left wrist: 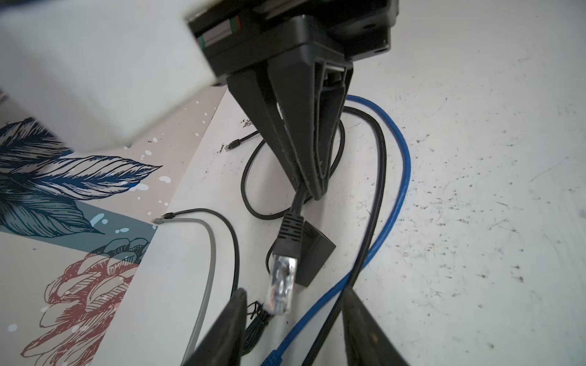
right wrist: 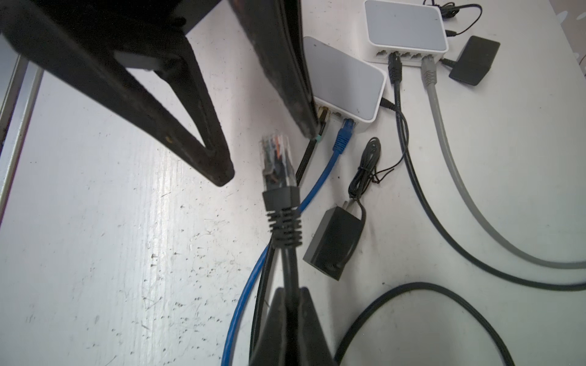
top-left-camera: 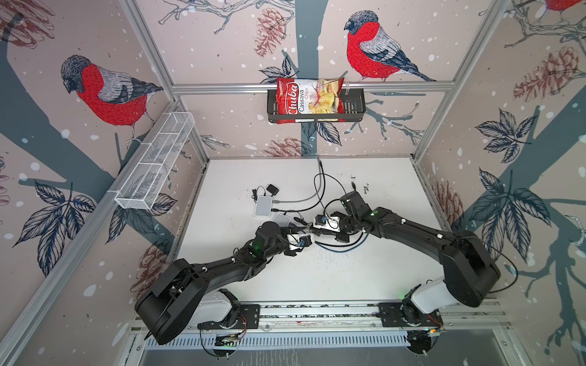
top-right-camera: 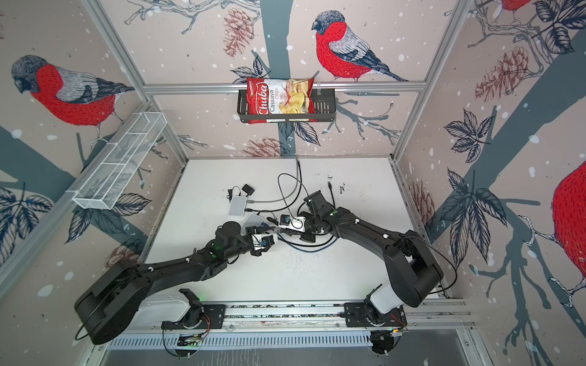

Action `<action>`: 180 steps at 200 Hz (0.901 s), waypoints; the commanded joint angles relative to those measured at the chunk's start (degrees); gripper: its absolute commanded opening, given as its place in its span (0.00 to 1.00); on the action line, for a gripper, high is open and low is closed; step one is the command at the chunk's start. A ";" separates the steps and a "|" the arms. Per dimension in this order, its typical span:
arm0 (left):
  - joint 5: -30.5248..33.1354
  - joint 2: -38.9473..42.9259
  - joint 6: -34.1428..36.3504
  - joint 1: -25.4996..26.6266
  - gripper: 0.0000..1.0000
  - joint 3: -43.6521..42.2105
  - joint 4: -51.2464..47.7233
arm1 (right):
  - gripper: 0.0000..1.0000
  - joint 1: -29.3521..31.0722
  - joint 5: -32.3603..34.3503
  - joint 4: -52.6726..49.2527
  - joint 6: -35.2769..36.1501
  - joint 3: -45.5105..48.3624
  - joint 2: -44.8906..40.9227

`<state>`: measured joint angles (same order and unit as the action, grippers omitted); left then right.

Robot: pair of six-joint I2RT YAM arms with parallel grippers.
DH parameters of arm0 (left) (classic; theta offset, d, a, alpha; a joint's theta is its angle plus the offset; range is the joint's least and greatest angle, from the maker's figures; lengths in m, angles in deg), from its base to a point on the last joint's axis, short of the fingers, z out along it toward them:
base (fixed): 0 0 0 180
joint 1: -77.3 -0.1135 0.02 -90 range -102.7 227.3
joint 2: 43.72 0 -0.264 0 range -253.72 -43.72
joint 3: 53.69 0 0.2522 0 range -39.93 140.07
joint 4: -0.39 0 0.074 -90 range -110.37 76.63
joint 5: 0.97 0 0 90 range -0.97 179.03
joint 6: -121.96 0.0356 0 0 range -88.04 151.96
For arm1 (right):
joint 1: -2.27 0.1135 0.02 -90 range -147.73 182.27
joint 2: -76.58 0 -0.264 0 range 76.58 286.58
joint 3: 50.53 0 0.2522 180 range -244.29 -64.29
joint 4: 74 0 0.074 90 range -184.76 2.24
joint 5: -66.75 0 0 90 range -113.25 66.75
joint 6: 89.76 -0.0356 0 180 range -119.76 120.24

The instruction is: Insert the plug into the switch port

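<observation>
A: The left gripper [left wrist: 295,294]?
B: Jaws apart around the plug [left wrist: 280,285] (not touching it).
A: Where is the plug?
B: In the air, near the nearer switch [right wrist: 345,79], outside any port.
A: The right gripper [right wrist: 290,304]?
B: Clenched on the black cable [right wrist: 287,263] behind the plug.

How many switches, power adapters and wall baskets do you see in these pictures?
White switches: 2
Black power adapters: 2
Wall baskets: 2
Total: 6
</observation>
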<state>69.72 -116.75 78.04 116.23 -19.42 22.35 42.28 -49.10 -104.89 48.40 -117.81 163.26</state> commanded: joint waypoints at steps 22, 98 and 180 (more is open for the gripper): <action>-1.85 -0.84 0.41 0.17 0.34 0.80 3.05 | 0.02 0.71 0.96 0.16 0.43 0.40 -0.37; -3.18 -1.67 0.67 0.17 0.13 1.50 1.98 | 0.05 1.38 1.69 0.55 0.54 0.64 -0.36; -3.76 -1.01 0.15 0.17 0.07 1.52 0.25 | 0.17 2.90 3.64 11.55 0.83 6.89 -3.84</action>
<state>66.86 -118.24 78.52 116.28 -18.44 21.96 44.38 -46.02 -99.51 48.53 -112.94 160.53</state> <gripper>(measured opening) 0.138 0.151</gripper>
